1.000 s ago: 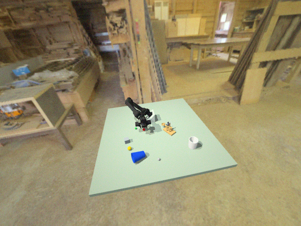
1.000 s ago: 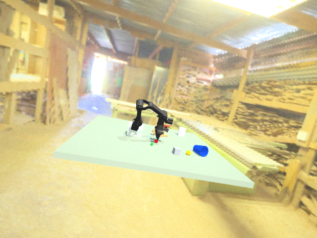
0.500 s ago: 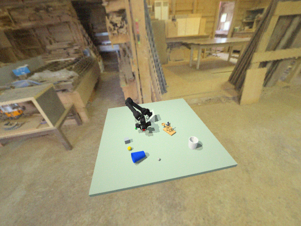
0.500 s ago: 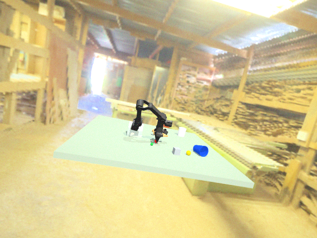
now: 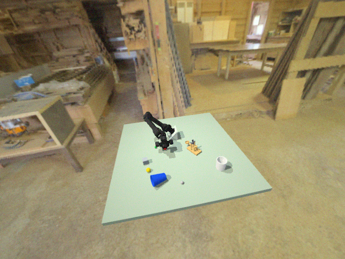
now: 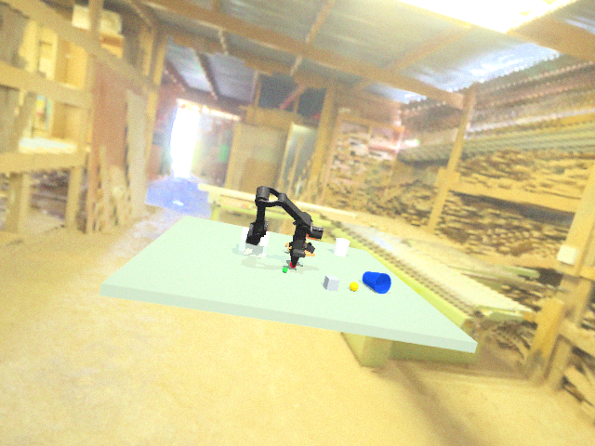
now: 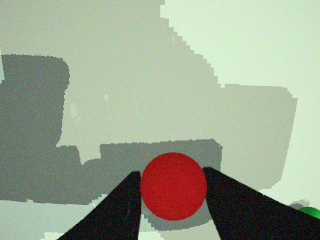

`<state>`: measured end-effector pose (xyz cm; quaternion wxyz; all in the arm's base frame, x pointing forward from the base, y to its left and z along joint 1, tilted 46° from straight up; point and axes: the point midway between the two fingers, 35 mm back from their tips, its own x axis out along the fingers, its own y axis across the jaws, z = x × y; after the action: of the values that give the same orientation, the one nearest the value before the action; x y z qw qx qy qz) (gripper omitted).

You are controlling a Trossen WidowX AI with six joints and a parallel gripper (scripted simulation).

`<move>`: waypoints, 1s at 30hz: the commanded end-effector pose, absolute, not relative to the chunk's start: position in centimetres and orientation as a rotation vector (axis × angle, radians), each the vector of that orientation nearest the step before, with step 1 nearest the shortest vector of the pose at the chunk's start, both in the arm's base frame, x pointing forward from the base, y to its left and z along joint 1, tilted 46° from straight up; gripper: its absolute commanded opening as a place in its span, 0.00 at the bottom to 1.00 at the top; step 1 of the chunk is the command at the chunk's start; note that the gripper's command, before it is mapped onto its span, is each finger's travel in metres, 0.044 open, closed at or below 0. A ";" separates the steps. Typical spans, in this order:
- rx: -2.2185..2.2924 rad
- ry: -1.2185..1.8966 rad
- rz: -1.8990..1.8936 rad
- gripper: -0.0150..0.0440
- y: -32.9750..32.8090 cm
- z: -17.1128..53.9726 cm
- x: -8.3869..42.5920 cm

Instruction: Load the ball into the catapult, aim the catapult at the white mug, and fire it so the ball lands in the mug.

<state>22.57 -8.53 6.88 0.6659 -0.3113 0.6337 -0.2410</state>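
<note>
The red ball [image 5: 165, 149] [image 6: 292, 265] [image 7: 173, 192] is between the two black fingers, which touch it on both sides in the wrist view. My gripper [image 5: 164, 147] [image 6: 293, 261] [image 7: 173, 172] points down, low at the table top, shut on the red ball. The wooden catapult [image 5: 194, 150] stands to the right of the gripper in the top view; the arm partly hides it in the exterior view. Its cup end points back toward the arm's side. The white mug [image 5: 221, 164] [image 6: 341, 247] stands upright beyond the catapult.
A green ball [image 5: 155, 147] [image 6: 284, 269] [image 7: 310, 213] lies close beside the gripper. A grey cube [image 5: 145, 161] [image 6: 331, 282], a yellow ball [image 5: 148, 170] [image 6: 354, 286], a tipped blue cup [image 5: 158, 179] [image 6: 375, 281] and a small grey ball [image 5: 182, 182] lie farther out.
</note>
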 end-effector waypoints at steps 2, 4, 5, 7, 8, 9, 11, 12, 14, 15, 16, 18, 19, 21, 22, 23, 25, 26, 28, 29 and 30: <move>-0.706 1.432 -0.542 0.28 -8.3 7.1 22.6; -0.703 1.433 -0.537 0.25 -7.6 7.7 22.8; -0.701 1.433 -0.534 0.25 -7.1 8.0 22.8; -0.698 1.434 -0.530 0.25 -6.3 8.7 22.9; -0.697 1.435 -0.529 0.25 -5.9 9.0 22.9; -0.696 1.435 -0.527 0.25 -5.5 9.4 22.9; -0.695 1.436 -0.525 0.25 -4.7 10.1 22.9; -0.694 1.437 -0.525 0.25 -4.3 10.5 22.9; -0.694 1.437 -0.524 0.25 -3.5 11.3 22.8; -0.694 1.438 -0.525 0.25 -3.2 11.7 22.7; -0.695 1.438 -0.525 0.25 -2.8 12.1 22.6; -0.696 1.438 -0.527 0.25 -2.1 13.0 22.4; -0.697 1.438 -0.528 0.25 -1.7 13.4 22.3; -0.699 1.438 -0.532 0.25 -1.0 14.3 22.1; -0.701 1.438 -0.534 0.25 -0.7 14.7 21.9; -0.703 1.437 -0.536 0.25 -0.3 15.2 21.7; -0.705 1.436 -0.540 0.25 0.1 15.8 21.5; -0.706 1.436 -0.540 0.25 0.1 15.9 21.5; -0.706 1.436 -0.540 0.25 0.1 15.9 21.5; -0.706 1.436 -0.540 0.25 0.1 15.9 21.5; -0.707 1.437 -0.539 0.25 0.2 15.8 21.5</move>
<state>21.57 -0.23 15.51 0.6648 -0.3131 0.6350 -0.2383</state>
